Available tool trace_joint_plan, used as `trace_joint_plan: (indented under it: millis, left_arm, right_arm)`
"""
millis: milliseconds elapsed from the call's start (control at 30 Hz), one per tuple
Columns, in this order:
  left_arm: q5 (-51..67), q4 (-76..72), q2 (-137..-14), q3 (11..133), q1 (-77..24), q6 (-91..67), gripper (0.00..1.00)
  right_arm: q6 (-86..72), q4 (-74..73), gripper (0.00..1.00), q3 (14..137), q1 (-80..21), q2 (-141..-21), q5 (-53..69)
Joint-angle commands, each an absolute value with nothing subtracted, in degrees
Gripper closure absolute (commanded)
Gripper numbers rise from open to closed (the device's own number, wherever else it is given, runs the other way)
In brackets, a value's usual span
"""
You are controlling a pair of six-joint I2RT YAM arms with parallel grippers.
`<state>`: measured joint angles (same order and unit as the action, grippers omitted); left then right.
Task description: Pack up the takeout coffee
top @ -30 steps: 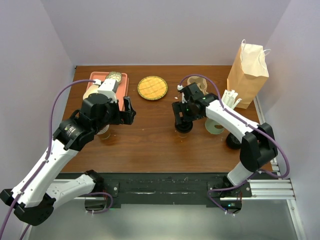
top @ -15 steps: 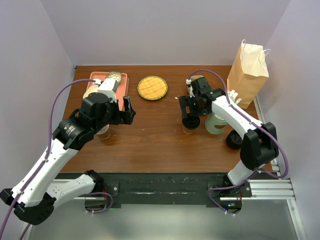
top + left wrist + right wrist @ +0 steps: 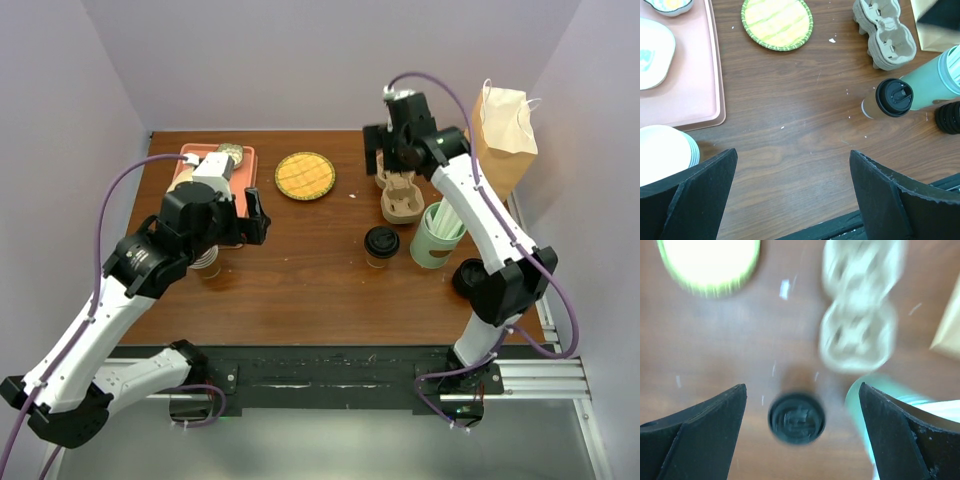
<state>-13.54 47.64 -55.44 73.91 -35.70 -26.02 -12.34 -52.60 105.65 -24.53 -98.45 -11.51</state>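
The takeout coffee [image 3: 381,243], a small tan paper cup with a black lid, stands upright on the wooden table just left of the pale-green cup. It also shows in the left wrist view [image 3: 891,98] and, blurred, from above in the right wrist view [image 3: 796,418]. My right gripper [image 3: 398,158] is open and empty, raised high over the cardboard cup carrier [image 3: 401,196], well clear of the coffee. In its own view [image 3: 802,387] the jaws stand wide apart. My left gripper [image 3: 252,216] hangs open and empty over the table's left half, jaws wide apart [image 3: 792,155].
A brown paper bag [image 3: 500,132] stands at the back right. The pale-green cup of straws [image 3: 437,235] and a stack of black lids [image 3: 468,278] are right of the coffee. A yellow plate [image 3: 304,175], a pink tray [image 3: 190,160] and stacked lidless cups [image 3: 207,262] lie left.
My right gripper has let go of the coffee, risen and swung back over the cup carrier. The coffee now stands alone beside the green cup. The left arm has hardly moved.
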Motion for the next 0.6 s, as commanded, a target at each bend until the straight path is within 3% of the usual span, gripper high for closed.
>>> trace_joint_plan:
  millis: [0,67,200,567]
  left_arm:
    - [-13.2,46.5,-57.4,77.3,-35.8,-28.9,0.00]
    - [-10.4,46.4,-58.1,77.6,-35.9,-30.1,0.00]
    - [-8.3,45.6,-57.0,77.3,-35.9,-32.6,0.00]
    - [-3.8,41.0,-53.1,69.6,-35.9,-32.3,0.00]
  right_arm:
    - [-7.2,-54.6,0.02,120.3,-21.9,-102.8,-27.1]
    - [-7.9,-55.7,0.04,128.9,-17.4,-105.3,-23.9]
    - [-7.6,-54.8,0.07,134.7,-6.3,-107.6,-17.9]
    - [-1.2,-41.7,0.16,130.7,3.1,-106.9,-11.1]
